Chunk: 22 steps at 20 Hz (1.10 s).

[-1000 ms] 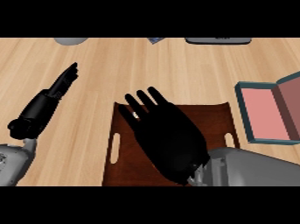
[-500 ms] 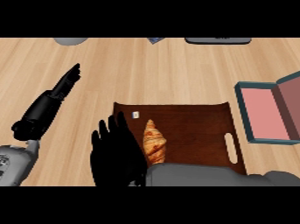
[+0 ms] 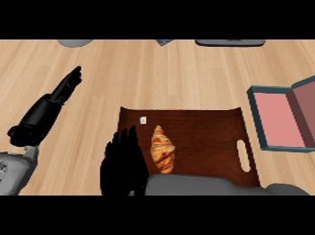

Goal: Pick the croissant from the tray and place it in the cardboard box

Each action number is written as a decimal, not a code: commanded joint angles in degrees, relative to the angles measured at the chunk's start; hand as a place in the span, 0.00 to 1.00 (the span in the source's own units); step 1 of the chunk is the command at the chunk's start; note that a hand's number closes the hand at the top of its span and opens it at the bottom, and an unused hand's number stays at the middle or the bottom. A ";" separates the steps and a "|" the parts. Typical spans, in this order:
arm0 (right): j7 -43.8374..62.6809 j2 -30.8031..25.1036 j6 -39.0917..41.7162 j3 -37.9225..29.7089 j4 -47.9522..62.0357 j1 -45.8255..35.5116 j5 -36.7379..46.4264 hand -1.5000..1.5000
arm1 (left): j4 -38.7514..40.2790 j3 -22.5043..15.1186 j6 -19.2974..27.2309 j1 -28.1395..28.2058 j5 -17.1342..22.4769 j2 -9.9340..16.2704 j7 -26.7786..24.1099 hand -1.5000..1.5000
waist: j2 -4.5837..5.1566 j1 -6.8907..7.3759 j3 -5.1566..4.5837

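Croissant (image 3: 162,149) is lying on the brown tray (image 3: 207,137), left of middle. Right hand (image 3: 124,165) is just left of it, fingers straight, grasping nothing. Left hand (image 3: 51,105) is held edge-on above the counter (image 3: 153,73). Box (image 3: 289,117) sits open to the tray's right.

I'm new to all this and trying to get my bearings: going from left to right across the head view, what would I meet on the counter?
Left hand, held open → right hand, at the tray's left edge → croissant on the brown tray → open cardboard box with its pink inside.
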 commanded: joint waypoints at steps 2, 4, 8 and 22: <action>9.09 1.55 1.74 1.63 5.43 -2.60 -0.37 0.00 | 1.35 -0.38 0.72 -1.28 -1.60 -1.84 -0.09 0.50 | 0.24 0.07 0.01; 11.07 1.56 -0.24 5.40 4.86 -0.88 1.51 0.00 | -1.44 -1.02 0.75 0.81 -1.52 -2.10 0.56 0.50 | 0.04 0.46 0.03; 11.61 1.56 -0.14 4.60 4.33 -1.67 0.97 0.00 | -1.30 0.19 -0.66 0.38 -0.99 -1.85 1.12 0.50 | 0.13 0.36 0.04; 5.88 1.58 -2.52 7.35 11.64 3.18 9.73 0.00 | -2.49 3.75 -3.67 0.63 -0.93 -1.00 2.74 0.50 | 0.28 -0.08 0.09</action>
